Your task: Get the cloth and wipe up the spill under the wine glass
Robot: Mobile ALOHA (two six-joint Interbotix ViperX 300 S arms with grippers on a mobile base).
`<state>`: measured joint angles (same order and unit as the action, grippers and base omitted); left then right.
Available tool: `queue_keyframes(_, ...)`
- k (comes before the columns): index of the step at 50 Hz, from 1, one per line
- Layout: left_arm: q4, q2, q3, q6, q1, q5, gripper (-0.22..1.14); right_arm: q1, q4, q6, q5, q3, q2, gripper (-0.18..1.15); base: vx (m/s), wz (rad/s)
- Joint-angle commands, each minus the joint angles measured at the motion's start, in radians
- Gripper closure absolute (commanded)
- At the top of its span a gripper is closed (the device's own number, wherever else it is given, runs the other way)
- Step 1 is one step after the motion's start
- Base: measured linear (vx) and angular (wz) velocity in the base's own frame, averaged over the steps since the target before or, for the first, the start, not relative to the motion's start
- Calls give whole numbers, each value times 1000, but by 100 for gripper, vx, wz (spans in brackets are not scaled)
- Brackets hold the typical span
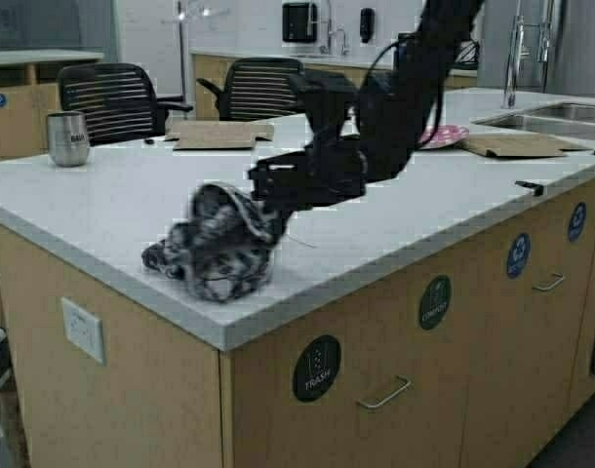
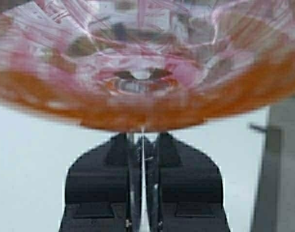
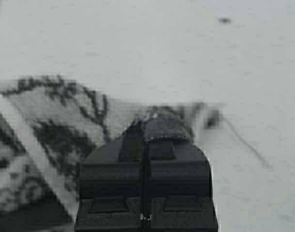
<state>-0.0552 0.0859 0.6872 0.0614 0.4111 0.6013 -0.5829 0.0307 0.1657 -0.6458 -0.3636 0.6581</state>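
The cloth [image 1: 219, 246], dark with a white floral pattern, lies bunched on the white counter [image 1: 102, 200] near its front edge. My right gripper [image 1: 268, 195] is shut on a fold of it at its right side; in the right wrist view the gripper [image 3: 147, 128] pinches the cloth [image 3: 51, 130] low over the counter. My left gripper [image 2: 142, 137] is shut on the thin stem of the wine glass [image 2: 142, 72], whose bowl fills that view, held above the counter. In the high view the glass is out of frame.
A steel tumbler [image 1: 68, 138] stands at the far left. Brown cardboard sheets [image 1: 219, 134] [image 1: 517, 144] and a pink plate [image 1: 446, 135] lie at the back. A sink [image 1: 561, 119] is at the right. Two office chairs [image 1: 112, 97] stand behind the counter.
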Motion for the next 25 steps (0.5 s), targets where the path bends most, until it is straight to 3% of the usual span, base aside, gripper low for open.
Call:
queue_keyframes(1,5,-44,18,0,3,57,68,15,5,-3,-9,-9,-51,92,0,0)
queue_keyframes(25,40,-368,69,0,3,373,68,17,5,-3,-11,-41,-34,92,0,0)
